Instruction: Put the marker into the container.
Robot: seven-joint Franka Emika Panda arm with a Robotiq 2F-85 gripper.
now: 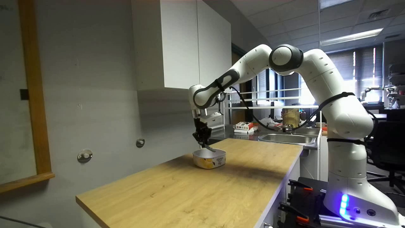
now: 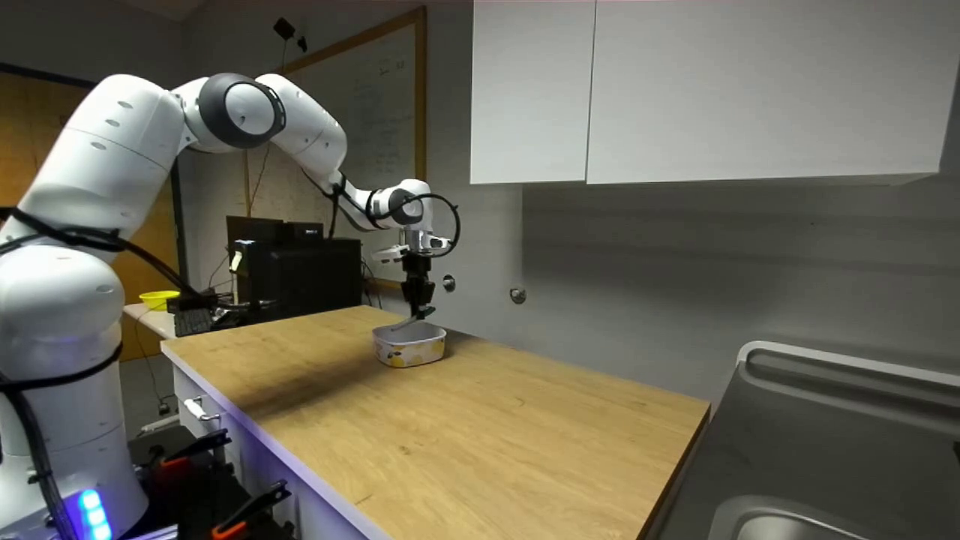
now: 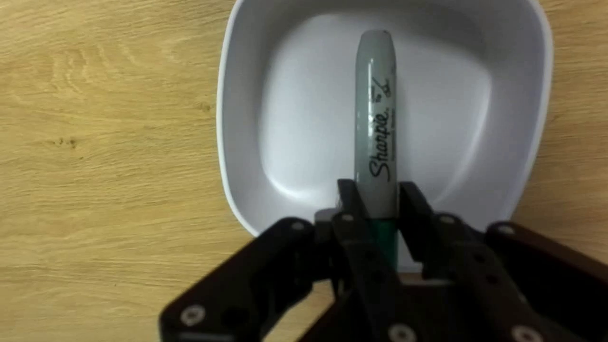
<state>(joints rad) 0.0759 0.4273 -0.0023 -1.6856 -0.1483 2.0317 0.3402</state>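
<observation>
Room over the container (image 3: 304, 104) — both sides of the marker (image 3: 375, 114)!
Rim (image 3: 220, 118) all round, gripper (image 3: 376, 187) crowding one edge — white cupboard (image 2: 750, 90) jutting out higher up.

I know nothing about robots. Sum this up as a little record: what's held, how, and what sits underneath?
Held thing: marker, gray with a green section, printed "Sharpie"
Held by: gripper, closed on its sides
Tilt: gray end lower
Underneath: container, white inside, yellow-patterned outside
Surface: wood-look countertop
Status: marker's gray end over the container's opening, not yet released
</observation>
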